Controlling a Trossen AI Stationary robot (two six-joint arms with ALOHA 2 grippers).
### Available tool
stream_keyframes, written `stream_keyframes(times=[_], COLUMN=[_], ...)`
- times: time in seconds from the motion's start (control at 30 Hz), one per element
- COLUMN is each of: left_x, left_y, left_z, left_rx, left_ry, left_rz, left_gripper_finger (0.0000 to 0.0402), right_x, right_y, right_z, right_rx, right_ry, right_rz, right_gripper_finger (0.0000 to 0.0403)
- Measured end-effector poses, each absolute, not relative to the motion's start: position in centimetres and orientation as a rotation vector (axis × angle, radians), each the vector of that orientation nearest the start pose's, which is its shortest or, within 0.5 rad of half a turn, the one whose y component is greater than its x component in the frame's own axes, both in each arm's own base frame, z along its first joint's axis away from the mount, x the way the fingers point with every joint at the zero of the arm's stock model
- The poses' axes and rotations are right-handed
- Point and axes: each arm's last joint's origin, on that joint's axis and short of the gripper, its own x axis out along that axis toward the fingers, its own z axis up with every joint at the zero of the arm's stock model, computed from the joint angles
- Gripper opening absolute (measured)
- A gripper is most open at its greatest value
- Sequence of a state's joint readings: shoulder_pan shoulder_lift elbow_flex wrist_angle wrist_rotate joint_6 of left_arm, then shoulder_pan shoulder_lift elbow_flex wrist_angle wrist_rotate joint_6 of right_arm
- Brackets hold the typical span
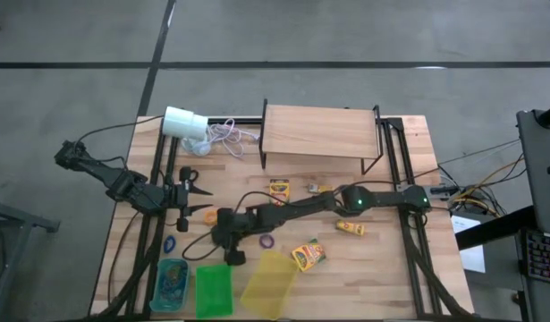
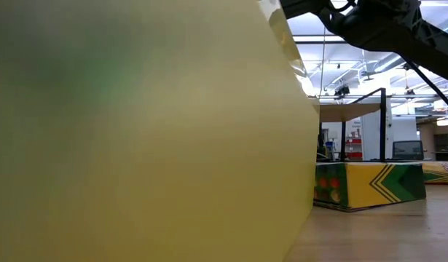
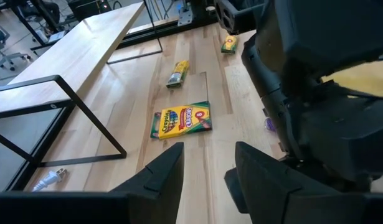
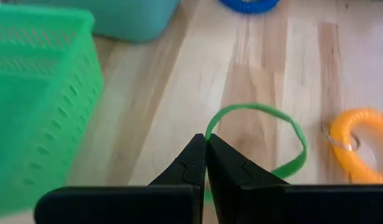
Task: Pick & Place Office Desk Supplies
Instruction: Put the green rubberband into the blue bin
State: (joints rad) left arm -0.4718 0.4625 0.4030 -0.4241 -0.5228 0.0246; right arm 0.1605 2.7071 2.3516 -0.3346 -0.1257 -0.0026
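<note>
— Green rubber band (image 4: pixel 284 134), that's what my right gripper (image 4: pixel 205 142) has: fingers pressed together on one side of the loop, the rest of it held clear of the wood. It's at the near left of the table, just on the far side of the green basket (image 4: pixel 35 93).

— How would you finish it cleanly?

— Lift straight up first, so it doesn't drag against the orange loop (image 4: pixel 359 143) just beside it. Then carry it over a bin's rim and let go low, since a band bounces. I'd guess the teal bin (image 1: pixel 170 284) is the one, as it looks to have loops in it, but I can't be sure from above.

— And your other tool?

— My left gripper (image 3: pixel 210 180) waits at the far left, fingers spread partway, holding nothing.

— What's out there, counted?

— Three bins along the near edge: teal, green and the yellow bin (image 1: pixel 268 282). Two crayon boxes, one toward the far side (image 1: pixel 279 189), one nearer (image 1: pixel 308 255). Two yellow packets (image 1: pixel 350 228) on the right. Loose loops: the green one, the orange one, a blue loop (image 4: pixel 247 5) and a purple loop (image 1: pixel 266 240), so at least four.
</note>
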Motion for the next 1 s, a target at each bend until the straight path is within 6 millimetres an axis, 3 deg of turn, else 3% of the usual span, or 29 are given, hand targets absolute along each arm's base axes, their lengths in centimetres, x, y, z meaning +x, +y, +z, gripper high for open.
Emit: stream_keyframes(times=[0.43,0.83,1.0], left_x=[10.81,10.81,10.82], left_y=[-3.89,-3.89,-3.89], left_z=[22.35,22.35,22.34], left_rx=[0.255,0.255,0.255], left_ry=[0.426,0.426,0.426], left_rz=[0.045,0.045,0.045], left_gripper_finger=[0.0148,0.0148,0.0148], right_x=[57.42,57.52,57.47], right_y=[9.24,9.27,9.59], right_z=[12.06,12.16,12.29], right_rx=[0.013,0.017,0.015], right_ry=[0.741,0.726,0.723], right_rz=[0.237,0.24,0.246], right_gripper_finger=[0.0013,0.013,0.0161])
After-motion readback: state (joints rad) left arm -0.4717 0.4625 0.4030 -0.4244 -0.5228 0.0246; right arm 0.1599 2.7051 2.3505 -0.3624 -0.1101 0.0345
